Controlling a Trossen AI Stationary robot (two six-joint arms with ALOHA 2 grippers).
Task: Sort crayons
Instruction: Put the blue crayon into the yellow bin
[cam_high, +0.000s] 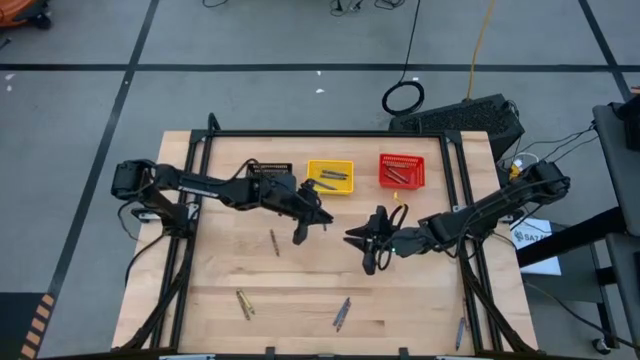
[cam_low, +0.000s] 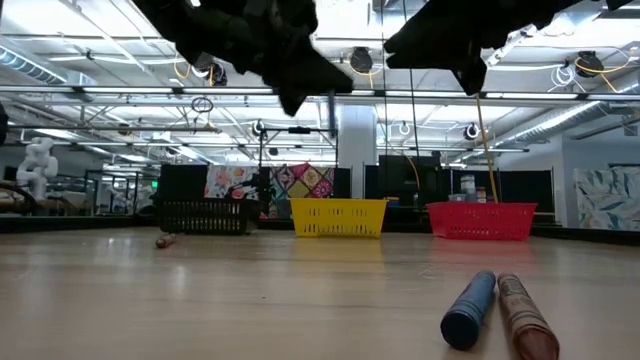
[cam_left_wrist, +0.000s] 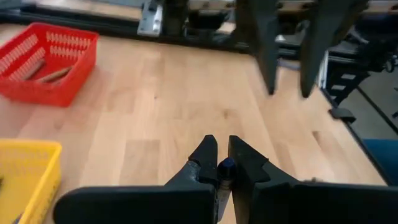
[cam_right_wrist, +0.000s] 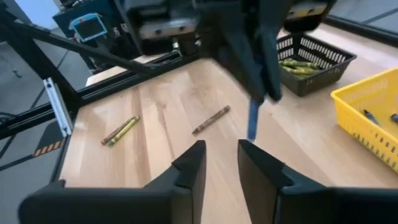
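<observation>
My left gripper (cam_high: 305, 225) hangs over the middle of the table, shut on a blue crayon (cam_right_wrist: 252, 121). The crayon also shows between its fingers in the left wrist view (cam_left_wrist: 226, 167). My right gripper (cam_high: 365, 248) is open and empty just to the right of it, above the table. Loose crayons lie on the table: a brownish one (cam_high: 273, 241), a brown and olive-yellow pair (cam_high: 243, 304), a blue and brown pair (cam_high: 341, 313) and one near the front right (cam_high: 461, 333). The black (cam_high: 268, 172), yellow (cam_high: 330, 177) and red (cam_high: 402, 171) baskets stand along the far side. My left gripper pinches the blue crayon's upper end (cam_right_wrist: 254, 102) between its two fingers. The fingers slant down from the table's left. The crayon hangs upright below the fingertips, its lower end (cam_right_wrist: 251, 135) clear of the table.
The black basket holds olive-yellow crayons (cam_right_wrist: 298, 64), the yellow one blue crayons (cam_right_wrist: 367, 115), the red one brownish crayons (cam_left_wrist: 46, 71). A black frame (cam_high: 330, 134) runs along the table's far and side edges. Bare wood lies between the grippers and the near crayons.
</observation>
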